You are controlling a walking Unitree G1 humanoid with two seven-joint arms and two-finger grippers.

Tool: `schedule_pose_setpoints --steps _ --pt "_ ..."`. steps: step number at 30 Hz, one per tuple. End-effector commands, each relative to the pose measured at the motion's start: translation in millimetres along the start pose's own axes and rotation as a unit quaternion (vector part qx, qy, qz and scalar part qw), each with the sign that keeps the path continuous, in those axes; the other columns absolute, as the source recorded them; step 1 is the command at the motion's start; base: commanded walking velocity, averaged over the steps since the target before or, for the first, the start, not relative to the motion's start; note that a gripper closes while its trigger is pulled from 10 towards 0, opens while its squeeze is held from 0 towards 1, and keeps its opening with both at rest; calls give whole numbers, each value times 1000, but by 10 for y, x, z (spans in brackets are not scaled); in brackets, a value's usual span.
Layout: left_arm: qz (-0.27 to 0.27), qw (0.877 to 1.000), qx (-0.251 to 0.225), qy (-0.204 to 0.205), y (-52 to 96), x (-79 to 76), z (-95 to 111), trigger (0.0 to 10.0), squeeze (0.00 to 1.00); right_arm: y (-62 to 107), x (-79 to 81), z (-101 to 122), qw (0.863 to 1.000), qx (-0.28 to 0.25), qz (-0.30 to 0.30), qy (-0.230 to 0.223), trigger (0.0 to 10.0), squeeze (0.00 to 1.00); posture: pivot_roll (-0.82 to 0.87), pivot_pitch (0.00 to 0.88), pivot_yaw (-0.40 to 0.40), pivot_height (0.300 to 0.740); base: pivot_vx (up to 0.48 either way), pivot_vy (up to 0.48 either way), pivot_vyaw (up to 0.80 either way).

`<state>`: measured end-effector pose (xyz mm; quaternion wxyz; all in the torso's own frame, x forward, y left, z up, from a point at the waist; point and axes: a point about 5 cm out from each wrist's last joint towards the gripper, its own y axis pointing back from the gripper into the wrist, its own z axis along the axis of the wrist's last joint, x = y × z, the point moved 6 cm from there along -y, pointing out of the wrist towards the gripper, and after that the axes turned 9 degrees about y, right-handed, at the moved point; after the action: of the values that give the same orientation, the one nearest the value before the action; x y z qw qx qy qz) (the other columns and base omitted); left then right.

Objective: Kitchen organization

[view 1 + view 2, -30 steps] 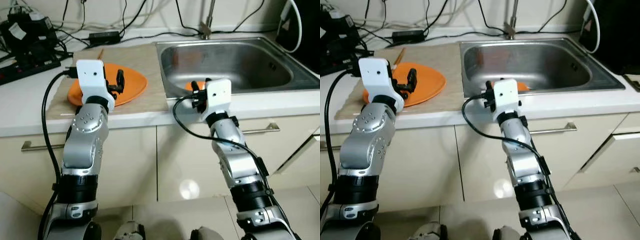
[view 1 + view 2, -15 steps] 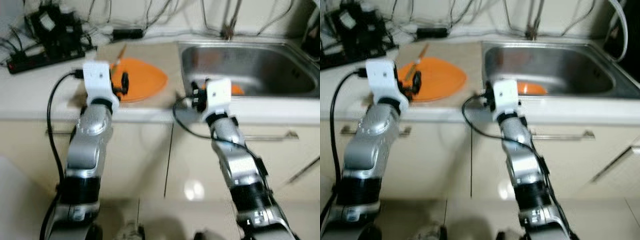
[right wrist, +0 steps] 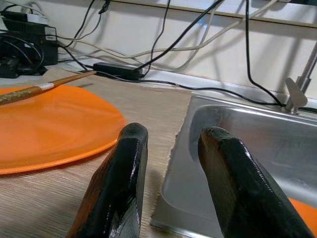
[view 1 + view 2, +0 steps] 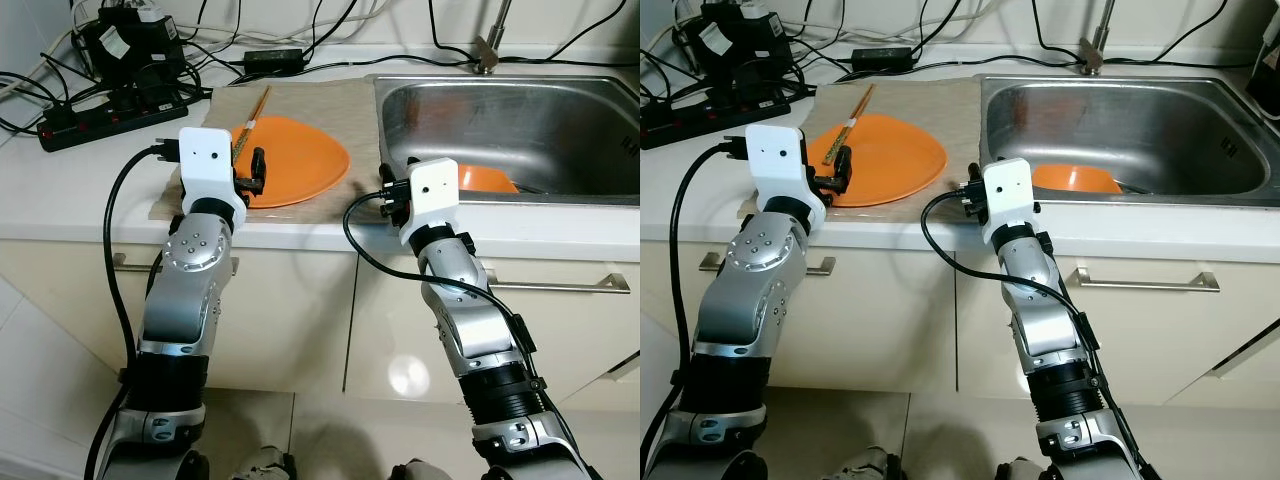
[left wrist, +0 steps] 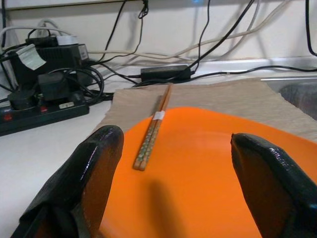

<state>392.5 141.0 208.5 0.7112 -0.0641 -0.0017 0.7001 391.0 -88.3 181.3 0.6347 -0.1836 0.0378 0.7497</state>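
An orange plate lies on a beige mat on the counter, with a pair of chopsticks resting across its rim at 11 o'clock. The left gripper hovers at the plate's 7 o'clock edge, fingers spread wide. At 3 o'clock the steel sink holds an orange bowl. The right gripper sits at the sink's near-left corner, fingers a little apart, holding nothing. At 11 o'clock lie a power strip, adapters and tangled cables.
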Motion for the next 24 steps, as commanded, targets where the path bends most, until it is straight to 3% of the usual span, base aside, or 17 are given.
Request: schedule_pose_setpoints --steps 1,5,22,24 --pt "1 1000 -1 -14 14 2 6 10000 0 16 8 -21 1000 4 2 2 10000 0 20 0 38 715 0 0 0" --pt "1 1000 -1 -11 12 -1 8 10000 0 20 19 -23 1000 3 3 3 10000 0 19 0 39 715 0 0 0" --pt "-9 1000 -1 0 17 -55 5 10000 0 23 59 -34 1000 3 10 6 10000 0 22 0 37 715 468 0 0" --pt "-11 1000 -3 1 23 -68 6 10000 0 23 62 -34 1000 3 10 6 10000 0 22 0 38 715 0 0 0"
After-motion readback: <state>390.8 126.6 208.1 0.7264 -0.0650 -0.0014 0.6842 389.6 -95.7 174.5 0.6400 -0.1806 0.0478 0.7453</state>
